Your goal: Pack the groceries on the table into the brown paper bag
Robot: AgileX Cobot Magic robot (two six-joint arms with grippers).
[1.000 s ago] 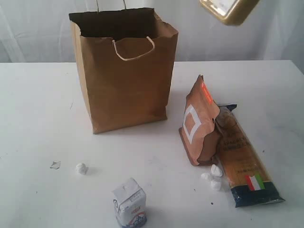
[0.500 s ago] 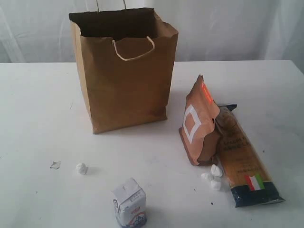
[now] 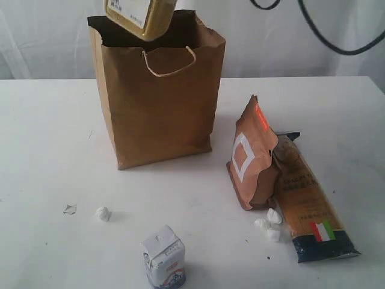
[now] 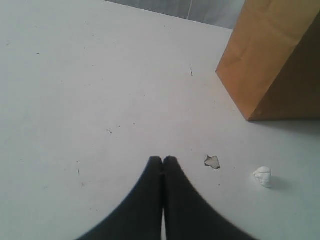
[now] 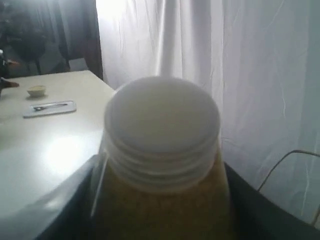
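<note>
My right gripper (image 5: 162, 210) clamps a round jar (image 5: 162, 130) with a ribbed neck. The jaws are dark blurs on both sides and their tips are cut off. Below them gapes the creased paper bag (image 3: 159, 102). My left gripper (image 4: 163, 161) has smooth black jaws pressed together, empty, over the scuffed white table (image 4: 75, 100).

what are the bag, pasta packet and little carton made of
Brown paper bag: matte kraft paper, creased, with twisted cord handles. Long pasta packet: likely glossy plastic film, since it shows sheen and crinkles. Small white carton: probably coated paperboard, with folded gable top.
</note>
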